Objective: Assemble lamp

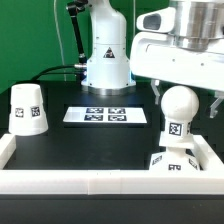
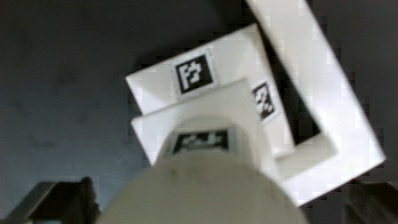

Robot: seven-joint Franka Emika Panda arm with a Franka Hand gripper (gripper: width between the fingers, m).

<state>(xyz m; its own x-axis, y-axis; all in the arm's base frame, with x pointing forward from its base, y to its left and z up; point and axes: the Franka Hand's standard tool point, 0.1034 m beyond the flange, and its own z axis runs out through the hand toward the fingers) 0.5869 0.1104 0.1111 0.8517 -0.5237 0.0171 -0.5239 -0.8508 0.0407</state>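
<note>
The bulb (image 1: pixel 179 112) stands up in the base (image 1: pixel 176 160), pushed into the wall (image 1: pixel 214 155) corner so it stays put, and the gripper (image 1: pixel 186 95) is open around it, not squeezing.

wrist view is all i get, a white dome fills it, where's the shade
observer: The shade stands apart at the exterior view's left, wide end down on the table.
operator: is the bulb on the base
observer: Yes, the bulb stands upright on the base, at the exterior view's right.
operator: tool gripping it
observer: No, the tool is open, one finger on each side of the bulb.
</note>
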